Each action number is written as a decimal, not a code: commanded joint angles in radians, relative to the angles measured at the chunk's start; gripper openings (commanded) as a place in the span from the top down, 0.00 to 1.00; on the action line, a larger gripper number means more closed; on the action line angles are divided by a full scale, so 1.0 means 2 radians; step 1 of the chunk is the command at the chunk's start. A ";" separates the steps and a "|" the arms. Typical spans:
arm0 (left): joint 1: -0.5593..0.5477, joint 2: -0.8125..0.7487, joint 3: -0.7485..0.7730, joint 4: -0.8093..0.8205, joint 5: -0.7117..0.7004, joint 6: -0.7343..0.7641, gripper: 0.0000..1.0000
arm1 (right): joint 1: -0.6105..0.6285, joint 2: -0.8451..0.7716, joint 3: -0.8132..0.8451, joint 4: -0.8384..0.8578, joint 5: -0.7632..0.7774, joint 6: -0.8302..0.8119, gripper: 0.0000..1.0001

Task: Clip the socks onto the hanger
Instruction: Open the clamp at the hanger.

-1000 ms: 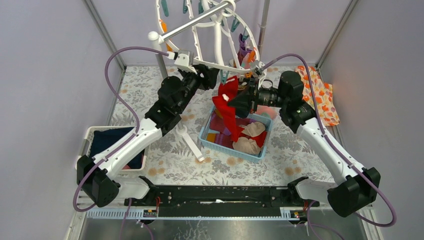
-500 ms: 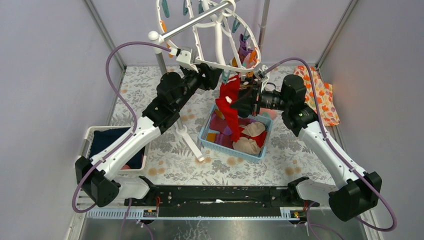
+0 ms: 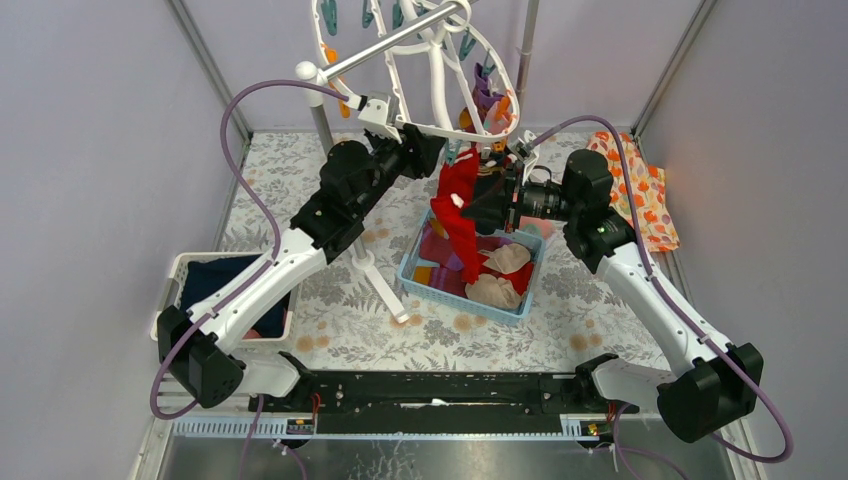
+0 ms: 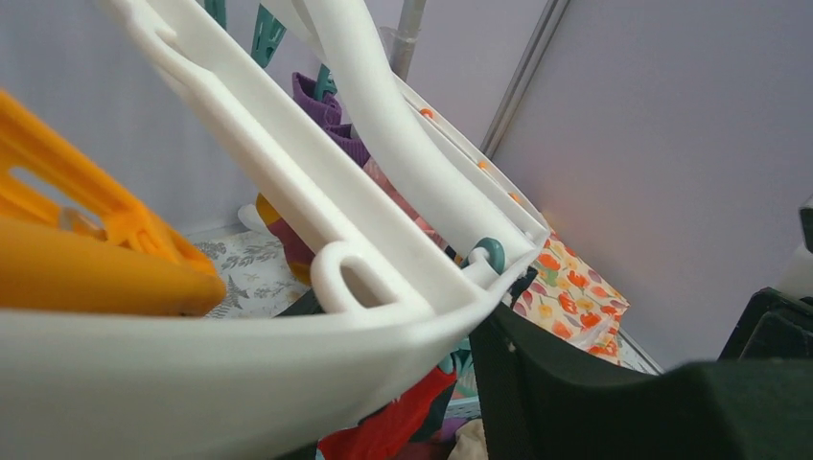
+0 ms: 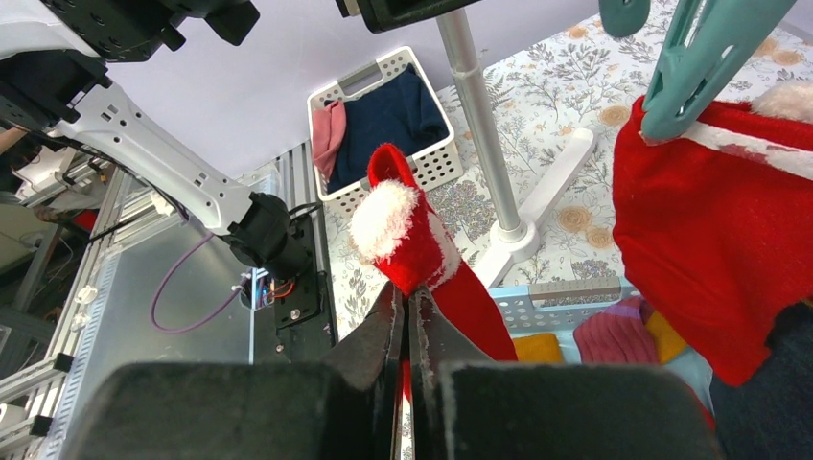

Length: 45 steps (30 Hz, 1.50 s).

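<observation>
The white hanger (image 3: 440, 128) hangs tilted from the rack. My left gripper (image 3: 425, 148) is at its near rim. In the left wrist view that rim (image 4: 288, 383) crosses the jaws beside one black finger (image 4: 594, 383), with an orange clip (image 4: 86, 259) at left; the other finger is hidden. My right gripper (image 5: 407, 297) is shut on a red sock (image 5: 412, 240) with a white fluffy tip, which dangles over the basket (image 3: 465, 235). A second red piece (image 5: 700, 230) sits under a teal clip (image 5: 700, 57). A purple sock (image 3: 485, 95) hangs clipped further back.
A blue basket (image 3: 520, 305) below holds beige, orange and maroon socks. The grey rack pole (image 3: 325, 130) and its white foot (image 3: 385, 290) stand left of it. A white bin (image 3: 175, 275) with navy and pink cloth is front left. Orange floral cloth (image 3: 640, 195) lies right.
My left gripper and the hanger's near rim have barely moved. The right gripper, with the red sock, has barely moved either.
</observation>
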 commanded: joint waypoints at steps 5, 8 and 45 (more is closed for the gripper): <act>0.004 0.001 0.015 0.025 0.009 0.004 0.52 | -0.004 -0.014 -0.001 0.017 -0.007 0.001 1.00; 0.003 0.001 0.015 0.025 0.011 0.004 0.55 | -0.004 -0.015 -0.001 0.011 -0.002 -0.004 1.00; 0.003 -0.021 -0.077 0.178 0.033 0.068 0.50 | -0.009 -0.016 -0.001 0.016 -0.003 -0.001 1.00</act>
